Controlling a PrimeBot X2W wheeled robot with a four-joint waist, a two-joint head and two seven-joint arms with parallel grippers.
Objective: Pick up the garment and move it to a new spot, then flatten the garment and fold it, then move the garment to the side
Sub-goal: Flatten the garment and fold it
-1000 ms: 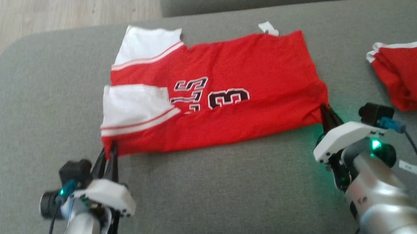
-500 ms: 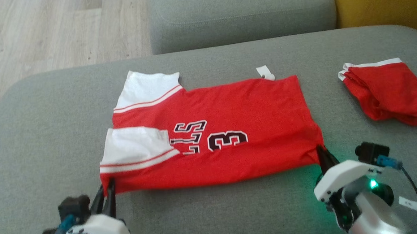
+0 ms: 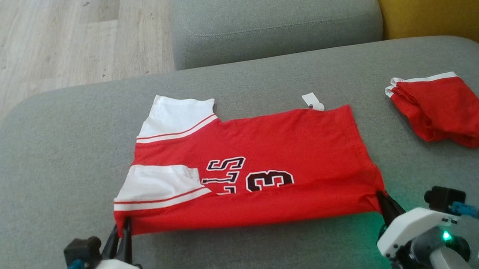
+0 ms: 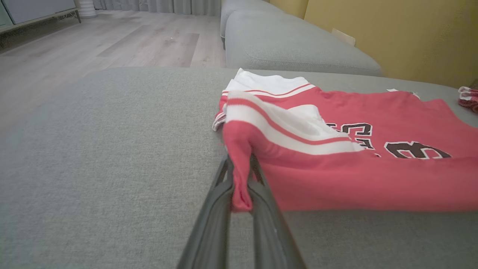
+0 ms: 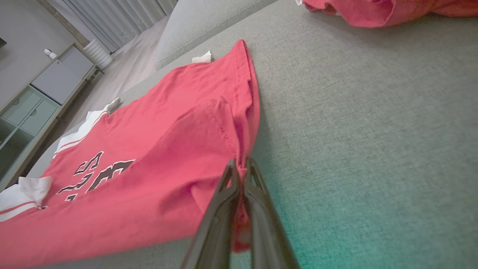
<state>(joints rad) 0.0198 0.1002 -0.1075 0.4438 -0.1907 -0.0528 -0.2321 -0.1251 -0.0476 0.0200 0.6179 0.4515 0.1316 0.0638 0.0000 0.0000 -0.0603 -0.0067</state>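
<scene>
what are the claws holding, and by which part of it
The jersey, by its two near corners: the left claw is shut on the near left corner, the right claw on the near right corner.

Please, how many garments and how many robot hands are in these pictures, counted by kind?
Garments: 2, the spread red jersey and the folded red garment.
Hands: 2, left hand and right hand, each shut on the jersey.
Total: 4.

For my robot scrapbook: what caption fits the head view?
Left gripper and right gripper pinch the red jersey by its near corners.
</scene>
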